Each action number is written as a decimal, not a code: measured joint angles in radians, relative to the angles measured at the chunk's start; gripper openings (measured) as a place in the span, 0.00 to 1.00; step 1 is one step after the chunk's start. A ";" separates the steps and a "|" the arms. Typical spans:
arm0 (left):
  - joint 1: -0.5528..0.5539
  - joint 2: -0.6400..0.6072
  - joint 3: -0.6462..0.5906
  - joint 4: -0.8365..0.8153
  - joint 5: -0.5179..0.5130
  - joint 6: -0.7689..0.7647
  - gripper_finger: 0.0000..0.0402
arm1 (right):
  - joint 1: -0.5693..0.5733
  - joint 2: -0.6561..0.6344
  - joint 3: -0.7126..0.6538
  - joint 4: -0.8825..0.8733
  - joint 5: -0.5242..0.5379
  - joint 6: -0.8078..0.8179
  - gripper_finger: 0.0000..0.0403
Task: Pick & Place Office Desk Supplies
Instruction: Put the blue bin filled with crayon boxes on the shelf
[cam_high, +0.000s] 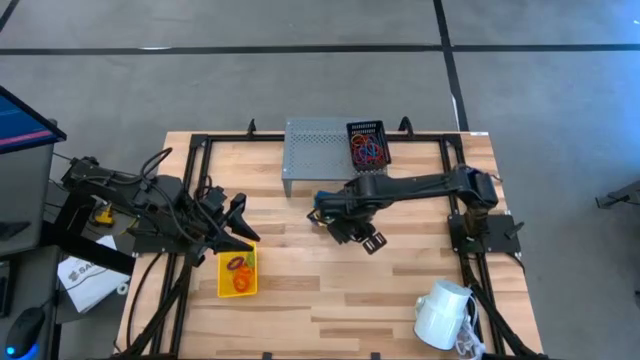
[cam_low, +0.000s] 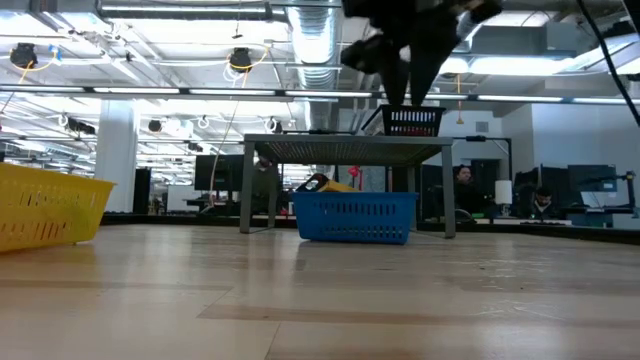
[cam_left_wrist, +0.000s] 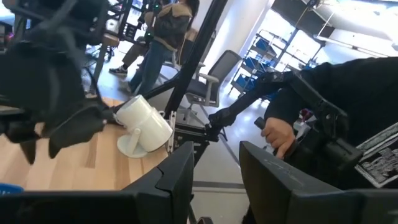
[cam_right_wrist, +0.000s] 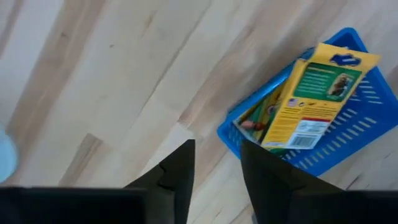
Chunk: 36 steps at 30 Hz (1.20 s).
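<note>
We are looking at a yellow printed packet (cam_right_wrist: 311, 93) propped on edge in the blue bin (cam_right_wrist: 348, 146), sticking above the rim, just beyond and to one side of the right gripper's (cam_right_wrist: 217, 168) fingertips. Those fingers are standing slightly apart with nothing between them, hovering over bare table (cam_right_wrist: 106, 81). If we are releasing, we judge the best move is rising straight up so we are not nudging the packet. The left gripper (cam_left_wrist: 214, 168) is waiting beside the yellow bin (cam_high: 237, 272) of loops, fingers apart and empty. The black mesh bin (cam_high: 367, 143) is sitting well behind.
</note>
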 joint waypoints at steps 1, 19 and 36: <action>0.000 0.000 0.000 -0.002 0.000 0.005 0.31 | -0.005 0.000 -0.012 0.019 0.000 0.001 0.30; -0.007 -0.012 0.000 0.000 0.017 -0.013 0.31 | -0.038 -0.002 -0.157 0.208 -0.006 0.250 0.26; -0.007 -0.011 0.000 0.000 0.017 -0.013 0.31 | -0.035 -0.002 -0.312 0.309 -0.004 0.281 0.26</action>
